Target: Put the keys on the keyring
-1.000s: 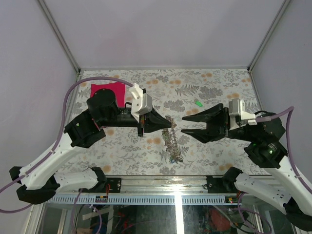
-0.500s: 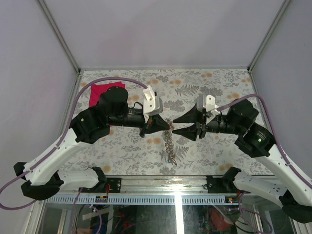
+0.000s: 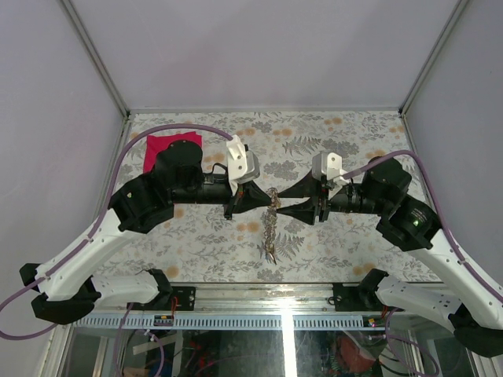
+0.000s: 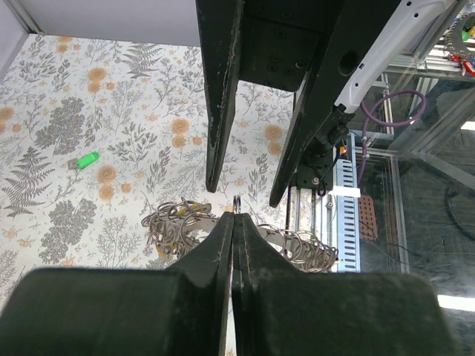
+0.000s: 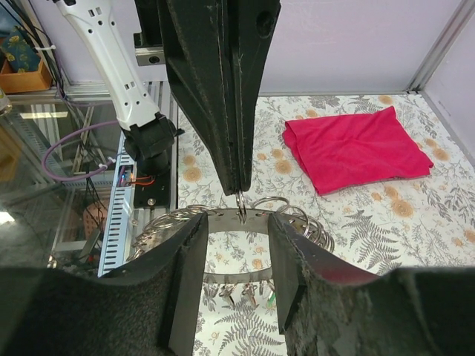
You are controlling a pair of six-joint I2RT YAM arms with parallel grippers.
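The worktop [image 3: 357,141] is covered in a pale sheet printed with grey ferns and orange blossoms, boxed in by plain lilac-grey walls [image 3: 259,47] with aluminium posts [image 3: 94,55] running up the far corners. A slotted metal rail [image 3: 236,320] edges the near side. A red cloth [image 3: 156,148] lies folded near the far left corner, and a lone green key [image 4: 87,159] rests flat on the print, well apart from the rest. Above the middle of the worktop the two arms meet tip to tip. The left gripper [image 3: 272,203] has its jaws pressed together at the rim of the keyring [image 5: 223,214], holding it up off the surface. Whether they pinch the grey band itself or a small wire loop on it is hard to tell. The keyring hangs below that grip, its tangle of wire loops and the keys [image 5: 241,291] dangling from its lower edge. The right gripper [image 3: 283,202] has its jaws apart, both pointing at the band from the right without closing on it.
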